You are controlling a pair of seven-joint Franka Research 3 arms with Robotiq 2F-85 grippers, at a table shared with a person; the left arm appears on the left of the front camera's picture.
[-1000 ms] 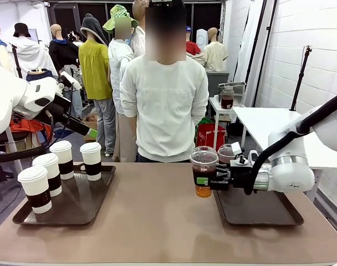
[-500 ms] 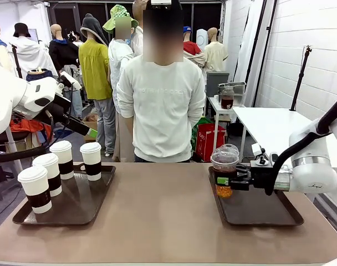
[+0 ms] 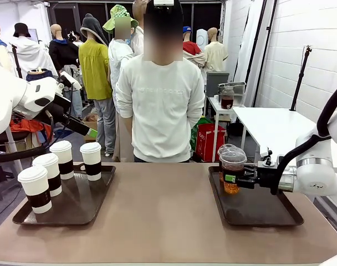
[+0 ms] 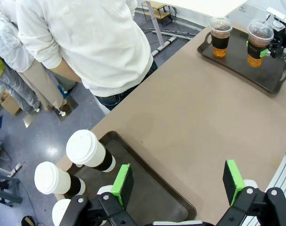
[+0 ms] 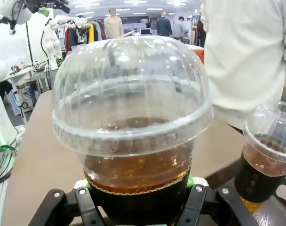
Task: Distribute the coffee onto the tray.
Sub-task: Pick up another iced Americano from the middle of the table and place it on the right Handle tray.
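The right gripper is clamped on a dome-lidded cup of brown coffee by its dark sleeve, and holds it over the far left part of the right tray; a second dome cup stands on that tray's far end, just beside the held one; the left gripper hangs with its jaws spread and nothing between them, above the near edge of the left tray, where four lidded paper cups stand. The main risk, I judge, is contact between the two dome cups: they sit close, so a set-down that drifts toward the person could nudge or tip the standing one; letting go before the base is flat on the tray could drop the cup and slosh coffee against the lid, which may not be sealed; a squeeze too firm could buckle the thin plastic. Whether the held cup's base touches the tray or floats just above it cannot be told, since the right wrist view cuts off below the sleeve and the front view shows the bottom below the fingers but not clearly whether there is a gap under it; in the left wrist view one paper cup is largely hidden behind the gripper body.
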